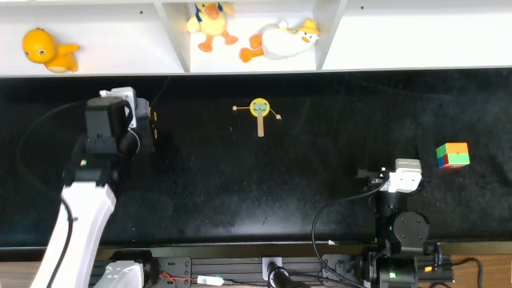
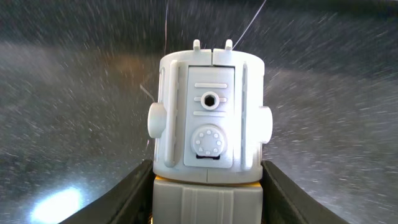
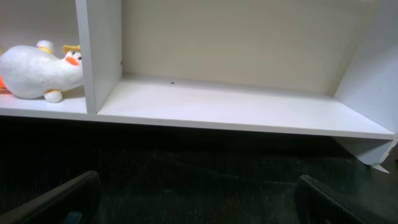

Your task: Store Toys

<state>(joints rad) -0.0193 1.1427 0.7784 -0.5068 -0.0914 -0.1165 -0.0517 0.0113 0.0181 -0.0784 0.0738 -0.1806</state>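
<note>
A white, barrel-shaped robot toy stands upright between the fingers of my left gripper, which is shut on its lower part over the black table. From above, the left gripper is at the table's far left, near the shelf. A small rattle drum lies mid-table and a colour cube lies at the right. My right gripper is held well above the table at the near right, open, with nothing between its fingers; it faces the shelf's right compartment.
A white shelf runs along the far edge. Its left compartment holds a yellow duck. The middle one holds a yellow duck plush and a white goose plush, the goose also showing in the right wrist view.
</note>
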